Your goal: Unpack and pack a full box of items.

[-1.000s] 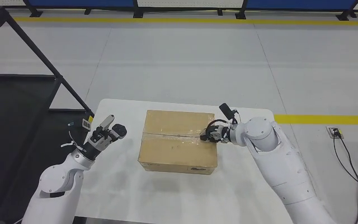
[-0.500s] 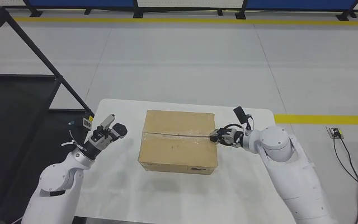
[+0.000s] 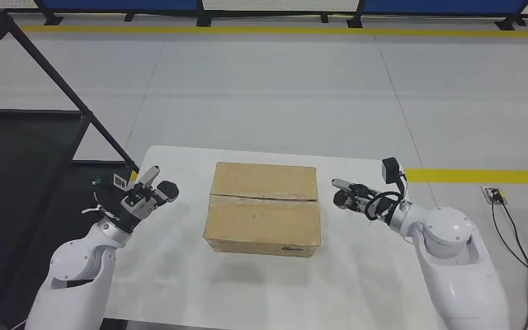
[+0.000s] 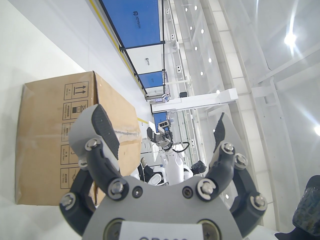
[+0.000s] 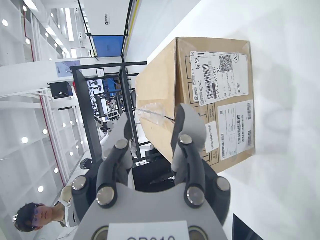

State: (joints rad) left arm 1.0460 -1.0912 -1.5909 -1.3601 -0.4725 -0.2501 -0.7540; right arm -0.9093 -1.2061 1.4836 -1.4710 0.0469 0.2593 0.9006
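Observation:
A shut cardboard box point(image 3: 264, 216) stands in the middle of the white table point(image 3: 181, 272), with ragged clear tape along its top seam point(image 3: 264, 198). To the box's right hovers my right gripper point(image 3: 337, 195), open and holding nothing, a short gap away from the box's labelled end point(image 5: 225, 88); the right wrist view has this gripper point(image 5: 153, 123) pointing at the seam's end. Left of the box, my left gripper point(image 3: 153, 186) is open and empty. In the left wrist view its left finger overlaps the box's printed side point(image 4: 50, 131).
A black frame point(image 3: 58, 91) and a dark surface point(image 3: 37, 165) stand off the table's left side. The table has bare room in front of the box and on both sides. A yellow line point(image 3: 462, 175) marks the floor to the right.
My right gripper has drawn back from the box's top seam to the right, off the box. My left gripper has shifted slightly left, away from the box.

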